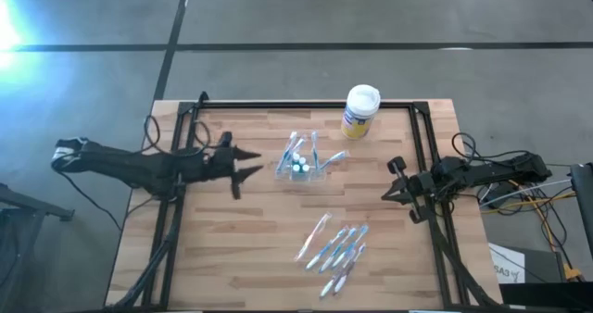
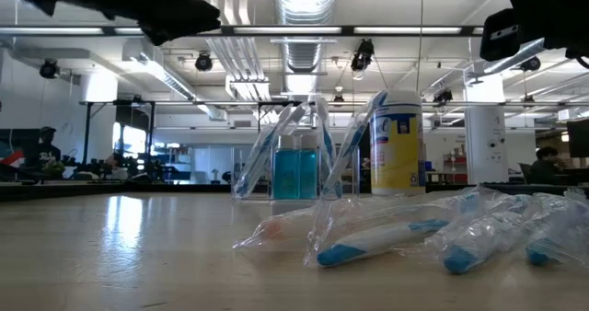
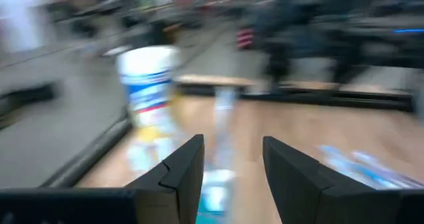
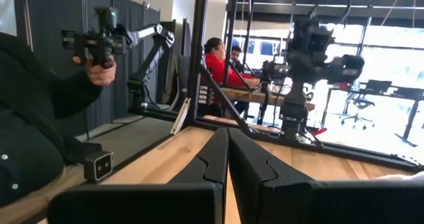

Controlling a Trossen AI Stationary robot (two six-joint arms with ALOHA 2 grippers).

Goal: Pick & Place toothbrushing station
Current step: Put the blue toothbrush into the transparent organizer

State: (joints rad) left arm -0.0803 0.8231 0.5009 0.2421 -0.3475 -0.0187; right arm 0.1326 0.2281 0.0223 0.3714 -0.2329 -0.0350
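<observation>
Hovering with its fingers apart and empty, the left gripper (image 1: 252, 163) sits at nine o'clock of the clear holder (image 1: 298, 166), near it. That holder stands mid-table. At three o'clock, by the table's edge, the right gripper (image 1: 387, 194) waits pinched closed, holding nothing.

Bare bench (image 1: 213, 239) between left gripper (image 1: 252, 163) and toothbrushing station (image 1: 300, 165): clear path. Yellow canister (image 1: 360, 111) stands near station's far-right side. Wrapped toothbrushes (image 1: 335, 248) litter near-right bench. Right gripper (image 1: 389, 181) well apart at right edge.
</observation>
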